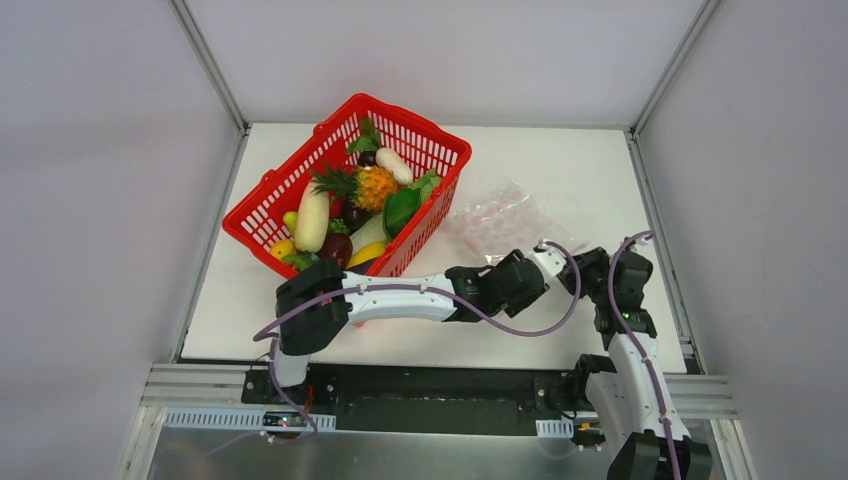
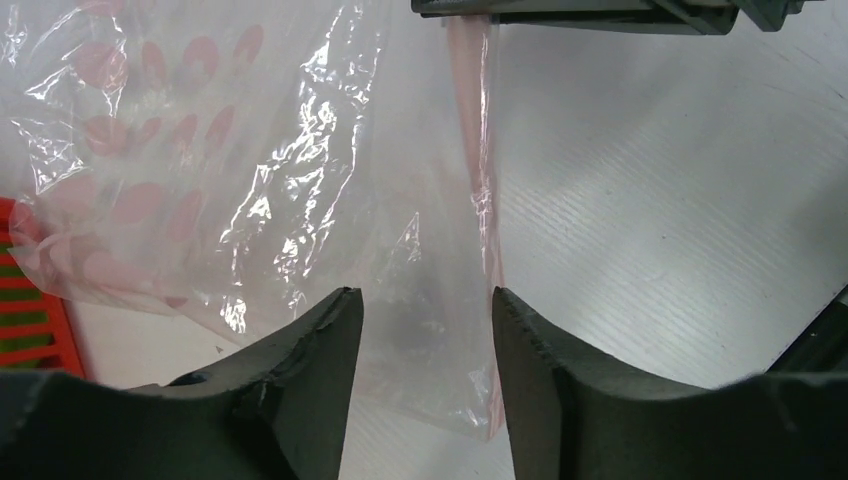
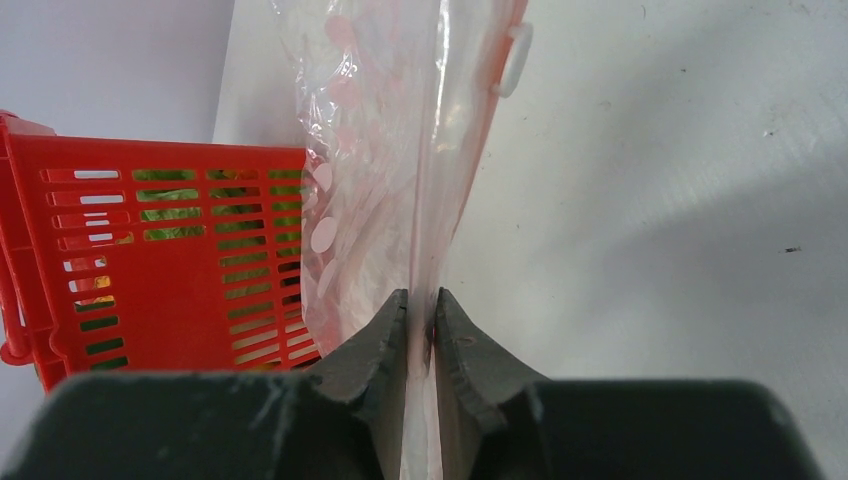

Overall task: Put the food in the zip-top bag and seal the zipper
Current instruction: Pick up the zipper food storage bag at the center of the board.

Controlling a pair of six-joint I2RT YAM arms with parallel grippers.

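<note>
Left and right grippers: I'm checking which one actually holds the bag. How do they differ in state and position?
The left gripper is open, jaws apart over the zip-top bag; the right gripper is shut on it. The left straddles a corner by the zipper without pinching; the right pinches the plastic at that pink strip. Both are dark and sit at the same bag edge.
</note>
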